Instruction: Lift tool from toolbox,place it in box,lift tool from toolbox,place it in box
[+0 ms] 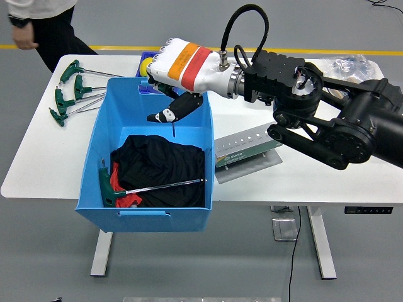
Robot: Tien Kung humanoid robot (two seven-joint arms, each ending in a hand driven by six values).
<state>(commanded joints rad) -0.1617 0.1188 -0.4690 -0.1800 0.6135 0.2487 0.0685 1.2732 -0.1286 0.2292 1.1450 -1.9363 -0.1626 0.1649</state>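
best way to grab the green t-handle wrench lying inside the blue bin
Grip the green T-handle of the wrench, coming straight down from above. It is the thickest part and sits at the blue bin's near-left corner; the thin steel shaft lies flat on the black cloth, hard to pinch.

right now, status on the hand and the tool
Right hand pinching small tool over blue bin. Left arm out of view. Nothing blocking the drop.

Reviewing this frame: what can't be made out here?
- Head view: the small tool under the right hand is too thin to identify.
- Small blue bin: contents mostly hidden by the hand and the blue box.
- Left arm: out of frame.
- Person: cut off by the top edge.
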